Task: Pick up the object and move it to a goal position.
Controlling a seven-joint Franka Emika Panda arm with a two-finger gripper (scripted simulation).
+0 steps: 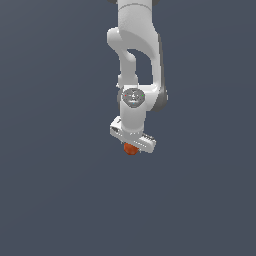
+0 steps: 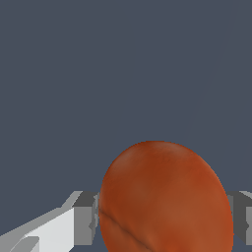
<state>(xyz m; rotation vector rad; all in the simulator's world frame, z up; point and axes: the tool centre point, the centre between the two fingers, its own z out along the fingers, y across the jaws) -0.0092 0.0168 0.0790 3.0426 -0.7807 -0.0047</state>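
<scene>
The object is a small orange-red ball [image 1: 130, 149] with a mottled surface. In the exterior view it peeks out just below the white gripper [image 1: 132, 146], near the middle of the picture. In the wrist view the ball [image 2: 165, 197] fills the space between the two grey finger pads [image 2: 86, 216], which press against its sides. The gripper is shut on the ball. The white arm hangs down from the top of the exterior view and hides the upper part of the ball.
A plain dark grey-blue surface [image 1: 50, 200] fills the background in both views. Nothing else shows.
</scene>
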